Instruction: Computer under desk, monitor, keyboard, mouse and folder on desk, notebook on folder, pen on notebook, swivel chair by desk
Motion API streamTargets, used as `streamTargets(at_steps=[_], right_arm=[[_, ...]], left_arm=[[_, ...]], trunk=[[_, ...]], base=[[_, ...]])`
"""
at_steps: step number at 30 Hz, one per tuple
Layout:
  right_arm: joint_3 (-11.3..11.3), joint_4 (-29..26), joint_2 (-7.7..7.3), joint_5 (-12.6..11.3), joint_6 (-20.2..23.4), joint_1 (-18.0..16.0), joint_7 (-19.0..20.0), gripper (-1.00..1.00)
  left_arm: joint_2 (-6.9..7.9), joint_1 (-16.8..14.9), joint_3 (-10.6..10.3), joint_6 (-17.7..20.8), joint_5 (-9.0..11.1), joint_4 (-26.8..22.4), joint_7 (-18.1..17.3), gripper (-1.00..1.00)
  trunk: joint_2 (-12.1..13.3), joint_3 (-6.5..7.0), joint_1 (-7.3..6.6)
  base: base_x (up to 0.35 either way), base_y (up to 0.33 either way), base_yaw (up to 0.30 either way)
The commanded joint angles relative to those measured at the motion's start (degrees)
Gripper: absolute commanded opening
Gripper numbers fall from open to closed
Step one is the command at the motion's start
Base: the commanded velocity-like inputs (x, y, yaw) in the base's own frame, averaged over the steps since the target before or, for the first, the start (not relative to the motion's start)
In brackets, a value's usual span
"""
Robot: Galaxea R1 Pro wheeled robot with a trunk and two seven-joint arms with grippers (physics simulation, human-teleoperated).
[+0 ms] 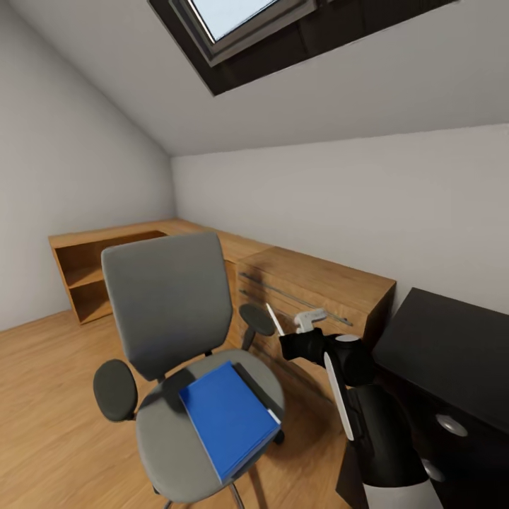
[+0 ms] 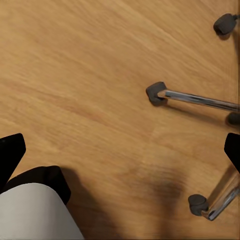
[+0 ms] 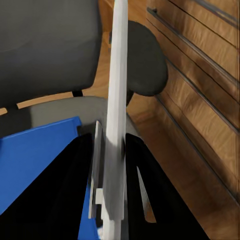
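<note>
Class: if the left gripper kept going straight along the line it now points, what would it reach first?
Most likely the bare wooden floor. The left wrist view looks down at it, with the chair's wheels off to one side; depth is unclear.

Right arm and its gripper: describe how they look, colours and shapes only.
The right arm is bulky glossy black with rounded joints, a white cuff at its base and a narrow white strip along its side. The right gripper ends in thin, flat pale grey-white fingers on a black body.
</note>
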Motion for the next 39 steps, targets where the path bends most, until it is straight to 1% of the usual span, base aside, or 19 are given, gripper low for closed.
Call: streamTargets(at_steps=[1,18,24,30,34,35,37,38,39], right_arm=[[0.0,-0.1,0.03,0.6,0.2,0.0,0.5,-1.00],[-0.3,-0.6,0.03,0.6,0.4,0.1,0.5,-1.00],[-0.5,-0.6,0.03,0.6,0.7,0.1,0.5,-1.00],[-0.6,-0.6,0.03,0.6,0.8,0.1,0.5,-1.00],[-0.9,-0.6,-0.01,0.7,0.9,0.1,0.4,-1.00],[-2.0,-0.6,0.01,0.7,0.9,0.1,0.4,-1.00],[-2.9,-0.6,0.02,0.7,0.9,0.0,0.4,-1.00],[-3.9,-0.6,0.03,0.7,0.9,0.0,0.4,-1.00],[-3.9,-0.6,0.03,0.7,0.9,0.0,0.4,-1.00]], left_arm=[[0.07,0.0,-0.2,-0.5,0.6,-0.1,0.2,1.00],[0.03,0.0,-0.3,-0.5,0.6,0.4,0.3,1.00],[0.03,0.0,-0.3,-0.5,0.6,0.5,0.3,1.00],[0.03,0.0,-0.3,-0.6,0.5,0.5,0.2,1.00],[0.01,0.0,-0.4,-0.7,0.5,2.2,-0.2,1.00],[-0.29,0.0,-0.4,-0.7,0.4,3.3,-0.4,1.00],[-0.52,0.0,-0.4,-0.7,0.4,3.9,-0.4,1.00],[-0.78,-0.1,-0.4,-0.7,0.4,4.4,-0.5,1.00],[-0.78,-0.1,-0.4,-0.7,0.4,4.4,-0.5,1.00]], trunk=[[0.4,0.13,-0.23],[7.2,3.19,-3.96],[9.6,4.26,-5.28],[9.6,4.26,-5.28],[9.6,4.26,-5.28],[9.6,4.26,-5.28],[9.6,4.26,-5.28],[9.6,4.26,-5.28],[9.6,4.26,-5.28]], base=[[0.000,0.000,-0.087],[0.000,0.000,-0.021],[0.000,0.000,-0.145],[0.000,0.000,-0.257],[0.000,0.000,-0.291],[-0.050,0.000,-0.297],[-0.124,0.000,-0.297],[-0.261,0.000,-0.298],[-0.261,0.000,-0.298]])
